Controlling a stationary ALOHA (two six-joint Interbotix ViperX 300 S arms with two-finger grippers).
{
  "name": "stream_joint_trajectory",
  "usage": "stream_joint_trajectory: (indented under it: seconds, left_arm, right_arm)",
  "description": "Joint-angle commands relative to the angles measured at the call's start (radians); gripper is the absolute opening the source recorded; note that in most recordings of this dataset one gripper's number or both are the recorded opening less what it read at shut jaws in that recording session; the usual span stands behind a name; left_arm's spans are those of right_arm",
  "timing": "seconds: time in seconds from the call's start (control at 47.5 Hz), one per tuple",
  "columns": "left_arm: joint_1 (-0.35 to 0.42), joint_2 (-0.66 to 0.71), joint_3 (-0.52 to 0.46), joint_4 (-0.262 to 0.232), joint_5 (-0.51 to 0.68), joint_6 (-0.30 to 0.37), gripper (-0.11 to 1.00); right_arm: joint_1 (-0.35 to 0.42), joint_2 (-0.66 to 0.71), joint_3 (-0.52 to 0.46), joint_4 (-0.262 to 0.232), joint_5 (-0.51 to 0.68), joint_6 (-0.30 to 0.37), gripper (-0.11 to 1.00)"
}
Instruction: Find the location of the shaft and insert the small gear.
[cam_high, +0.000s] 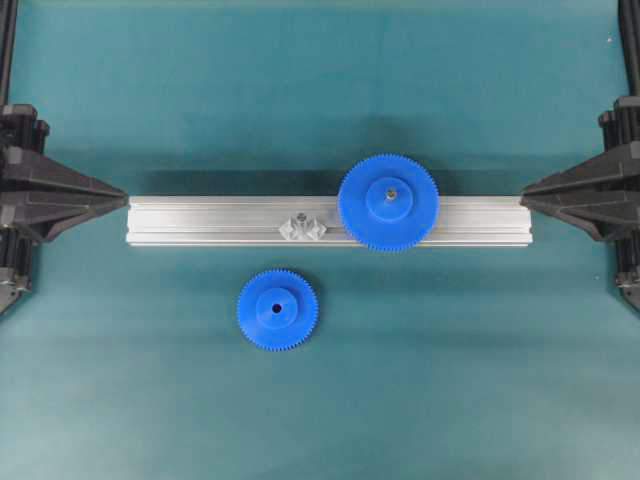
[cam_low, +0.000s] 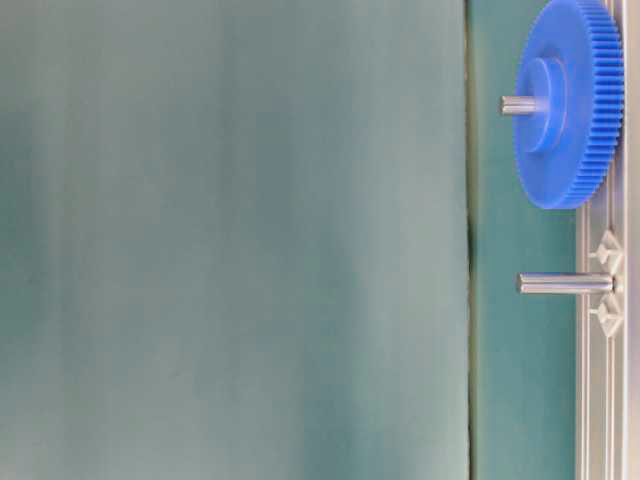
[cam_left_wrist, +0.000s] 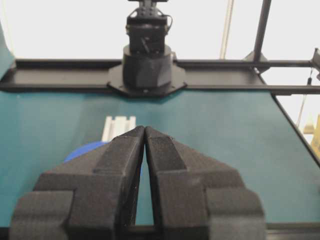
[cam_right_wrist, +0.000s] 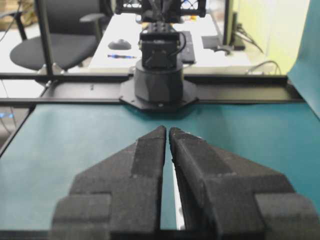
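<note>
Meanwhile both grippers, left and right, are closed and empty, well apart from the small gear lying near the shaft.

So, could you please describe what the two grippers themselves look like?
Both the left gripper and the right gripper are matte black. Their jaws are wedge-shaped, tapering to blunt tips, with a rough, grainy texture. No markings or cables show on them.

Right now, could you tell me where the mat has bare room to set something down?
Bare mat lies beyond the rail and below the small gear. It is crowded mid-rail, around the shaft and the large gear.
</note>
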Motion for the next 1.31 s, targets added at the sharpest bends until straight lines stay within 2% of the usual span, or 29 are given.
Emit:
stream_joint_trajectory:
  seconds: [0.0, 0.063, 0.126, 0.253, 0.506, 0.779, 1.285]
  left_arm:
    - [-0.002, 0.011, -0.002, 0.012, 0.008, -0.005, 0.11]
    - [-0.003, 0.008, -0.006, 0.012, 0.023, -0.005, 0.05]
    - [-0.005, -0.002, -0.011, 0.012, 0.040, -0.005, -0.01]
    - [-0.005, -0.008, -0.015, 0.012, 0.087, -0.006, -0.02]
    - [-0.008, 0.021, -0.025, 0.012, 0.118, -0.035, -0.02]
    - [-0.023, 0.156, -0.074, 0.012, 0.199, -0.098, -0.02]
    - [-0.074, 0.396, -0.210, 0.012, 0.313, -0.107, -0.02]
  right_arm:
    - [0.002, 0.014, 0.003, 0.003, -0.009, -0.006, 0.16]
    - [0.002, 0.003, 0.023, 0.012, -0.008, 0.002, 0.16]
    - [0.003, -0.009, 0.037, 0.018, -0.005, 0.015, 0.05]
    - [0.003, -0.032, 0.041, 0.020, -0.005, 0.038, -0.02]
    - [0.002, -0.035, 0.044, 0.021, 0.041, 0.044, -0.03]
    - [0.002, -0.035, 0.046, 0.023, 0.075, 0.044, -0.03]
    - [0.000, -0.037, 0.046, 0.023, 0.112, 0.046, -0.03]
